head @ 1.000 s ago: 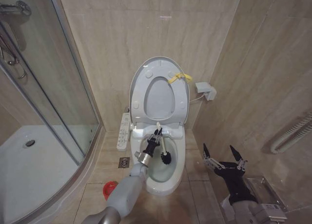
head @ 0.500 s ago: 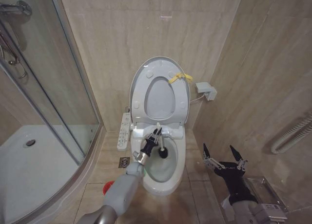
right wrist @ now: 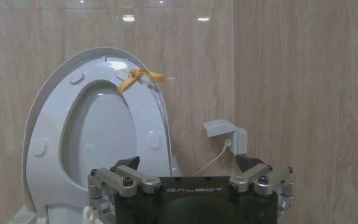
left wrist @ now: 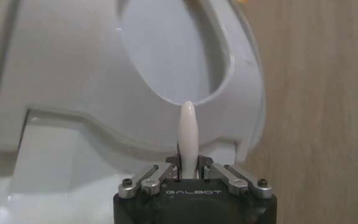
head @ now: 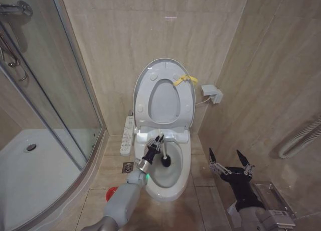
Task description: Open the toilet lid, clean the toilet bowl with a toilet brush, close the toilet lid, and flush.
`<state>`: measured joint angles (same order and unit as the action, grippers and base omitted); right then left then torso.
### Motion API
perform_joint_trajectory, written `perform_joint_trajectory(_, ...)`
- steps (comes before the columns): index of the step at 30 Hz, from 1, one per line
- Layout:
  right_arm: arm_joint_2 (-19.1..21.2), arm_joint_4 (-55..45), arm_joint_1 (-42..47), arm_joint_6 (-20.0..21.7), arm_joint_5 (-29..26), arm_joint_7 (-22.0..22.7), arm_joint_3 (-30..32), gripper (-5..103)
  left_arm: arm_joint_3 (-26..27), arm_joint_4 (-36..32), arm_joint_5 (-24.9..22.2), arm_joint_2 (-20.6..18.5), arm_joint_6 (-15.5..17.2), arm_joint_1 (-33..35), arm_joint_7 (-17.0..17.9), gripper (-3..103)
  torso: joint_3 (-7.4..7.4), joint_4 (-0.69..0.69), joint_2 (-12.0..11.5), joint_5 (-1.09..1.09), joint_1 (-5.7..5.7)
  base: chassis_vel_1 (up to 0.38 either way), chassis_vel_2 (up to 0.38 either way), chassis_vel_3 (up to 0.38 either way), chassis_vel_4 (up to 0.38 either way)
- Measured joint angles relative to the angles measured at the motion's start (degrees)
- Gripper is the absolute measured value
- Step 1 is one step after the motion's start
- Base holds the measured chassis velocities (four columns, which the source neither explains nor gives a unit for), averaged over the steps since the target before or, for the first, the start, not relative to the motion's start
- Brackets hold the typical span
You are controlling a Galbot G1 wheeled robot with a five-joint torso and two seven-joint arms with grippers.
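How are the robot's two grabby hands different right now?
The left gripper is over the toilet bowl, while the right gripper hangs beside the toilet, above the floor. The left gripper is shut on the toilet brush, its bristle head down in the bowl; the right gripper holds nothing. The left gripper's fingers are pinched together, the right gripper's are spread wide. Both are dark grippers on grey arms.

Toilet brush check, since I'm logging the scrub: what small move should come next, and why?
Probably sweep the black-bristled, white-handled toilet brush along the white ceramic toilet bowl wall: the left gripper grips its handle, head inside the bowl, glossy white lid upright. The right gripper waits, open.
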<state>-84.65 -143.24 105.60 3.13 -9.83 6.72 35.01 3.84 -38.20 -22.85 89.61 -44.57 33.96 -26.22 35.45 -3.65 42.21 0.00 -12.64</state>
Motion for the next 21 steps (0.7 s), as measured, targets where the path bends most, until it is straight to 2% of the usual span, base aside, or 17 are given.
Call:
perform_joint_trajectory(1, 0.00, 0.00, 0.00, 0.00, 0.00, 0.00, 0.00, 100, 0.24, 0.94, 1.53, 0.33, -1.11, -0.71, 0.18, 19, 0.00, -0.01, 0.00, 0.00, 0.00, 0.000, 0.000, 0.000, 0.000)
perform_joint_trajectory(3, 0.00, 0.00, 0.00, 0.00, 0.00, 0.00, 0.00, 100, 0.28, 1.28, 1.76, 0.58, -1.47, -1.07, 0.35, 19, 0.00, -0.02, 0.00, 0.00, 0.00, 0.000, 0.000, 0.000, 0.000)
perform_joint_trajectory(6, 0.00, -0.01, 0.00, 0.00, 0.00, 0.00, 0.00, 100, -0.31, 0.97, -2.01, 1.84, -1.01, -1.50, 0.39, 19, 0.00, -0.03, 0.00, 0.00, 0.00, 0.000, 0.000, 0.000, 0.000)
perform_joint_trajectory(7, 0.00, -0.01, 0.00, 0.00, 0.00, 0.00, 0.00, 100, -0.31, 0.97, -2.01, 1.84, -1.01, -1.50, 0.39, 19, 0.00, -0.03, 0.00, 0.00, 0.00, 0.000, 0.000, 0.000, 0.000)
perform_joint_trajectory(10, 0.00, 0.00, 0.00, 0.00, 0.00, 0.00, 0.00, 100, -1.77, -1.80, -10.91, 2.35, 2.60, -0.33, 0.53, 19, 0.00, -0.03, 0.00, 0.00, 0.00, 0.000, 0.000, 0.000, 0.000)
perform_joint_trajectory(13, 0.00, 0.00, 0.00, 0.00, 0.00, 0.00, 0.00, 100, -2.13, -2.82, -14.20, 2.44, 4.26, 0.36, 0.95, 19, 0.00, -0.01, 0.00, 0.00, 0.00, 0.000, 0.000, 0.000, 0.000)
perform_joint_trajectory(14, 0.00, 0.00, 0.00, 0.00, 0.00, 0.00, 0.00, 100, -2.08, -2.76, -14.38, 2.44, 4.46, 0.50, 0.97, 19, 0.00, -0.02, 0.00, 0.00, 0.00, 0.000, 0.000, 0.000, 0.000)
perform_joint_trajectory(16, 0.00, 0.00, 0.00, 0.00, 0.00, 0.00, 0.00, 100, -0.89, 0.36, -9.47, 1.42, 2.35, 0.45, -0.31, 19, 0.00, 0.00, 0.00, -0.01, 0.00, 0.000, 0.000, 0.000, 0.000)
perform_joint_trajectory(21, 0.00, 0.00, 0.00, 0.00, 0.00, 0.00, 0.00, 100, -0.59, 0.63, -5.96, 0.70, 1.55, 0.08, -0.49, 19, 0.00, 0.01, 0.00, 0.01, 0.00, 0.000, 0.000, 0.000, 0.000)
